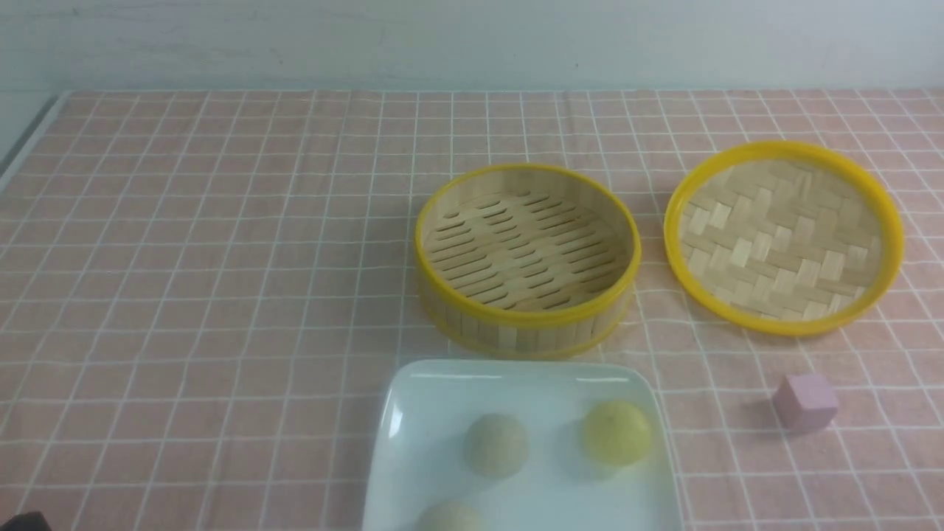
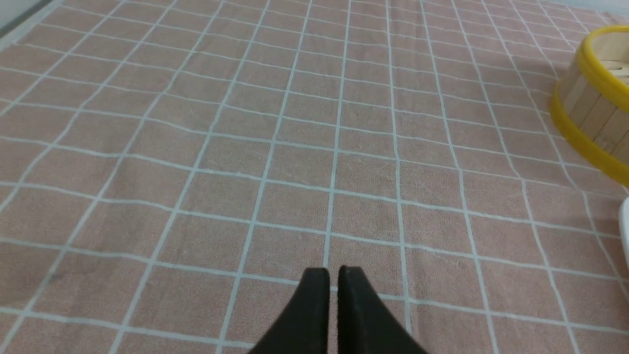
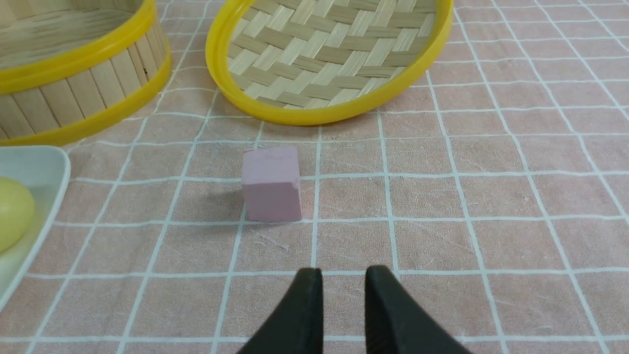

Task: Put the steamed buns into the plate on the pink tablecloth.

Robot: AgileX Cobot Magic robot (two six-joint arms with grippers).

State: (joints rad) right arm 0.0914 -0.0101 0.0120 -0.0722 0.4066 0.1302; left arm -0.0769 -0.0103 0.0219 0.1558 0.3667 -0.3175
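Note:
The white square plate lies on the pink tablecloth at the near centre. It holds three steamed buns: a beige one, a yellow-green one, and a second beige one cut off by the frame's edge. The right wrist view shows the plate's corner and the yellow-green bun. My left gripper is shut and empty over bare cloth, left of the plate's edge. My right gripper is empty, its jaws a narrow gap apart, just before the pink cube. Only the tip of my left gripper shows in the front view, at the bottom left corner.
An empty yellow-rimmed bamboo steamer basket stands just behind the plate, also seen in the wrist views. Its woven lid lies upside down to the right. A small pink cube sits right of the plate.

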